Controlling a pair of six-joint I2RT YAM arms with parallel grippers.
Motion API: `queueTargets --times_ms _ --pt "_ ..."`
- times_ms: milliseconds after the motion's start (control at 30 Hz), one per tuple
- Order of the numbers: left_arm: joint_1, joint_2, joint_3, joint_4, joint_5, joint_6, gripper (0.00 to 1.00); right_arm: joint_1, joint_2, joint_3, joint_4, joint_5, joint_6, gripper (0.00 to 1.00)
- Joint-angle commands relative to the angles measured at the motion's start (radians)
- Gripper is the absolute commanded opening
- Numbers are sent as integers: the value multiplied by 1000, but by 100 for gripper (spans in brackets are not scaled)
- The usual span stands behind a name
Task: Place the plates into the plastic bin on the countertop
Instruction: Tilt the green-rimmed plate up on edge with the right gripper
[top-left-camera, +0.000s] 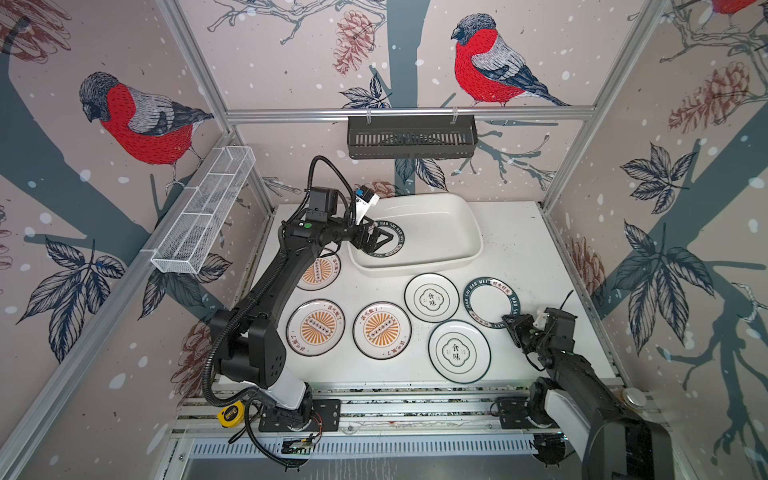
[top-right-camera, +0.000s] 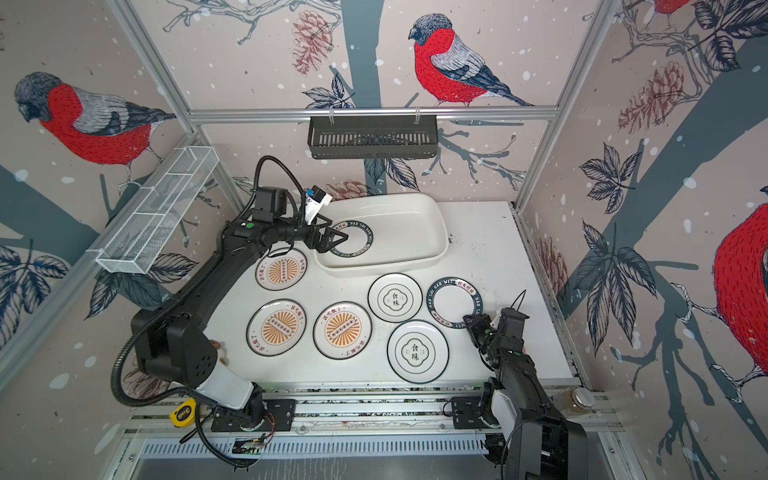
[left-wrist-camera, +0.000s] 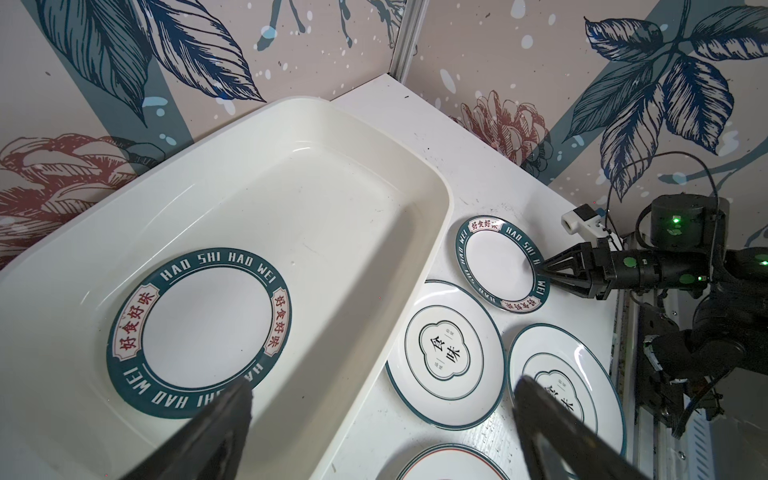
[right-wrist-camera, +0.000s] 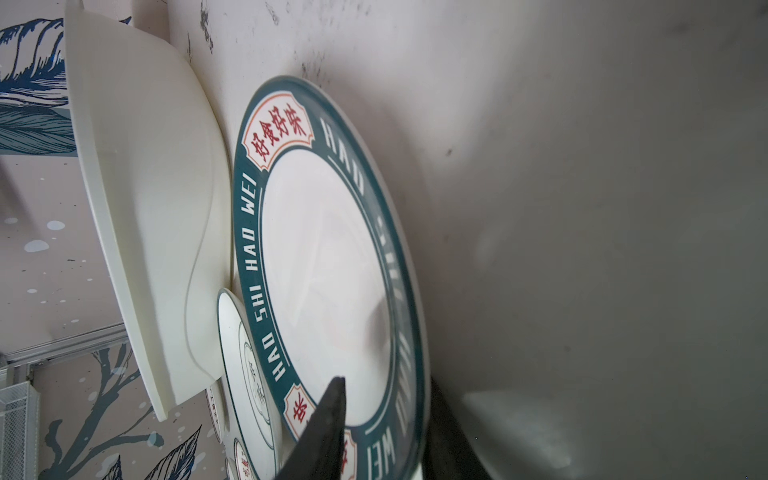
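Observation:
The cream plastic bin (top-left-camera: 449, 232) sits at the back of the countertop (top-left-camera: 519, 249). One teal-ringed plate (left-wrist-camera: 199, 328) lies flat in it. My left gripper (top-left-camera: 384, 241) hangs open high above the countertop, holding nothing. A second teal-ringed plate (top-left-camera: 490, 301) lies on the countertop at the right. My right gripper (top-left-camera: 509, 322) is part open around its near rim, one finger (right-wrist-camera: 332, 407) on top and one beneath. Two quatrefoil plates (top-left-camera: 431, 297) (top-left-camera: 459, 351) and three orange sunburst plates (top-left-camera: 381, 329) (top-left-camera: 316, 327) (top-left-camera: 322, 272) lie flat in front of the bin. The left arm partly covers the last one.
A black slotted rack (top-left-camera: 411, 137) hangs on the back wall. A white wire basket (top-left-camera: 203, 212) is fixed to the left wall. A yellow tape measure (top-left-camera: 230, 415) lies on the front rail, and a jar (top-left-camera: 633, 397) stands at the front right corner.

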Motion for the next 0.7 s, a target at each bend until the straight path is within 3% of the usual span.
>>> queueTargets --times_ms 0,667 --pt "-2 2 -2 32 18 8 97 -4 21 -10 -80 50 13 32" --pt "-7 2 -18 47 20 3 97 -20 150 -3 27 28 19 24"
